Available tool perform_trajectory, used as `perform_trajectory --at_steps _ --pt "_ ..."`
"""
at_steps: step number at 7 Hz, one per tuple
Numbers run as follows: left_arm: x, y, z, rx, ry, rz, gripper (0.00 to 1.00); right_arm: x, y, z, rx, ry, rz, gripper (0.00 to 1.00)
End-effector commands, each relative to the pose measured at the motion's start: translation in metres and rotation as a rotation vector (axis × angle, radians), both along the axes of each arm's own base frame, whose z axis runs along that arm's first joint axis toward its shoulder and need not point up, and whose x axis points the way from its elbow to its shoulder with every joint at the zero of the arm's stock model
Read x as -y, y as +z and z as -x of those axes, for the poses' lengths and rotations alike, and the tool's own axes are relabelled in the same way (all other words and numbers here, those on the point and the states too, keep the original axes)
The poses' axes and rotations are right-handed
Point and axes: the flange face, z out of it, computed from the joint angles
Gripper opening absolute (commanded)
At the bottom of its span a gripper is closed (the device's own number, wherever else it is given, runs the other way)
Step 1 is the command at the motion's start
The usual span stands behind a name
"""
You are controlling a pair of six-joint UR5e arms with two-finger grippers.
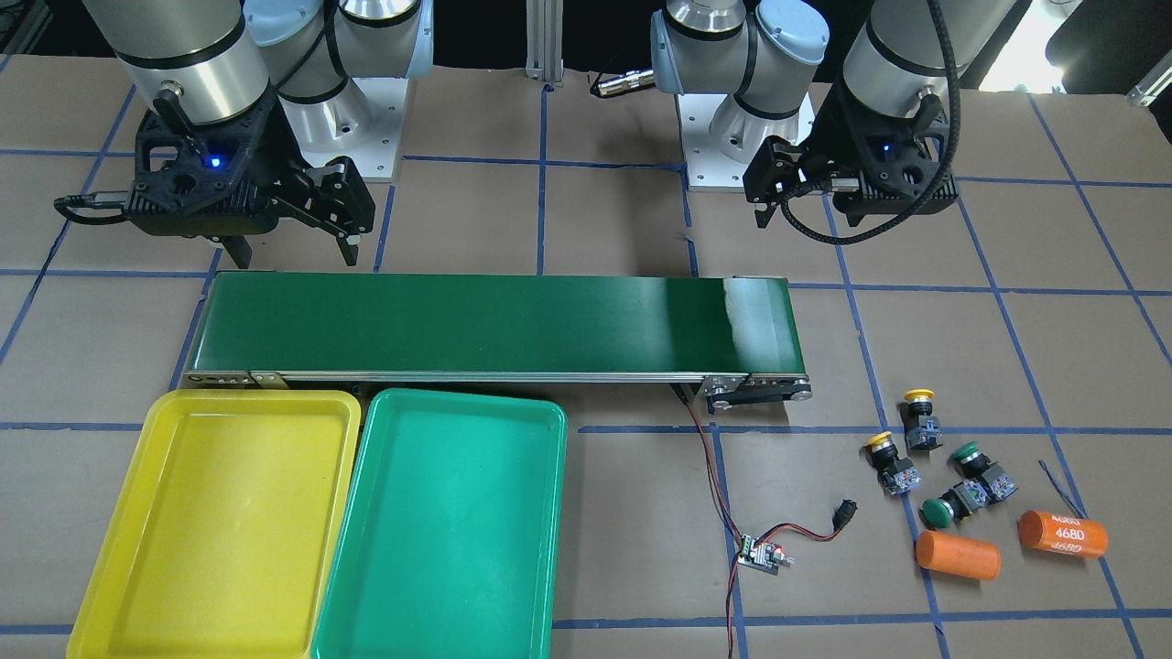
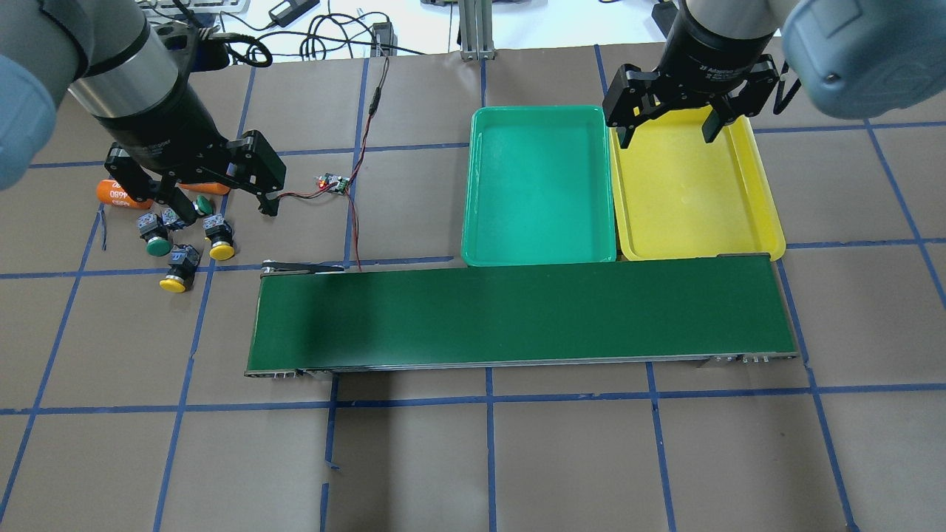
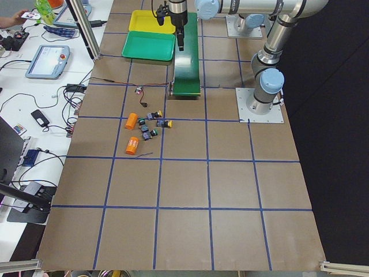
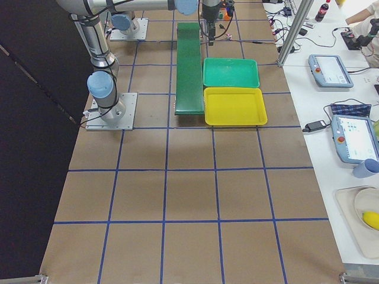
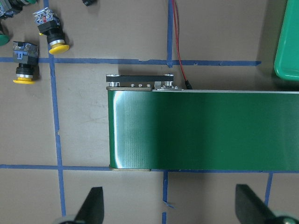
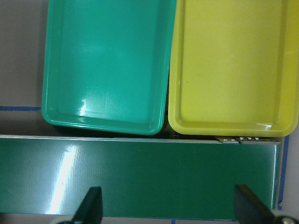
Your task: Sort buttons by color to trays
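Note:
The buttons lie in a loose cluster on the table off the conveyor's end: two yellow-capped buttons (image 2: pixel 219 241) (image 2: pixel 176 275) and two green-capped ones (image 2: pixel 157 240) (image 2: pixel 201 204). In the overhead view one green button is partly hidden behind my left gripper (image 2: pixel 214 203). That gripper hangs open and empty high above the conveyor's end. The teal green tray (image 2: pixel 539 192) and the yellow tray (image 2: pixel 695 192) sit side by side against the conveyor, with nothing in them. Over the conveyor's other end my right gripper (image 2: pixel 669 133) stands open, its fingers (image 6: pixel 91 205) wide apart, holding nothing.
A long dark-green conveyor belt (image 2: pixel 517 314) runs across the table's middle. Two orange cylinders (image 1: pixel 958 556) (image 1: pixel 1062 534) lie beside the buttons. A small circuit board (image 1: pixel 760 554) with red and black wires (image 1: pixel 719 476) lies between the buttons and the trays.

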Motion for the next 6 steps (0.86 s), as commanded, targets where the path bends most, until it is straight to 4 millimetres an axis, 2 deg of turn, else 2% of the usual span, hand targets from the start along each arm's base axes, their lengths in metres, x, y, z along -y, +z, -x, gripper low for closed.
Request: perform_trajectory --at_steps 1,6 --pt "-0.0027 0.0017 -0.0016 0.001 0.001 -0.001 1.00 0.0002 -0.0014 0.0000 0.000 0.000 -0.004 1.00" --pt "-0.0004 -0.0006 -0.0030 -0.001 -0.008 0.000 1.00 0.0006 -0.0022 0.0017 -0.002 -0.003 -0.006 1.00"
